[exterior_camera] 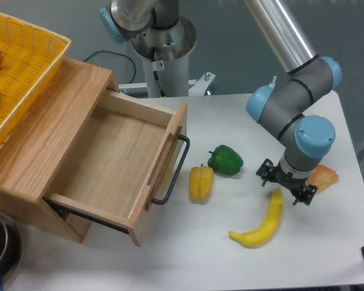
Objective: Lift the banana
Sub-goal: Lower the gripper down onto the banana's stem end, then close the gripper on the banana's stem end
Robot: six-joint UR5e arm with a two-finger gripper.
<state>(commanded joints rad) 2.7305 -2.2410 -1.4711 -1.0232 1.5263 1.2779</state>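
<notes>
The banana [264,225] is long, curved and bright yellow. It lies on the white table at the front right, its upper end pointing toward the gripper. My gripper [286,187] hangs over that upper end, pointing down, with its dark fingers spread on either side of the tip. It looks open and holds nothing. The banana rests flat on the table.
A short yellow bell pepper [201,182] and a green bell pepper [225,159] lie left of the banana. An orange object [324,177] sits behind the gripper at right. An open wooden drawer [118,163] with a black handle stands at left, with a yellow basket [24,66] on top.
</notes>
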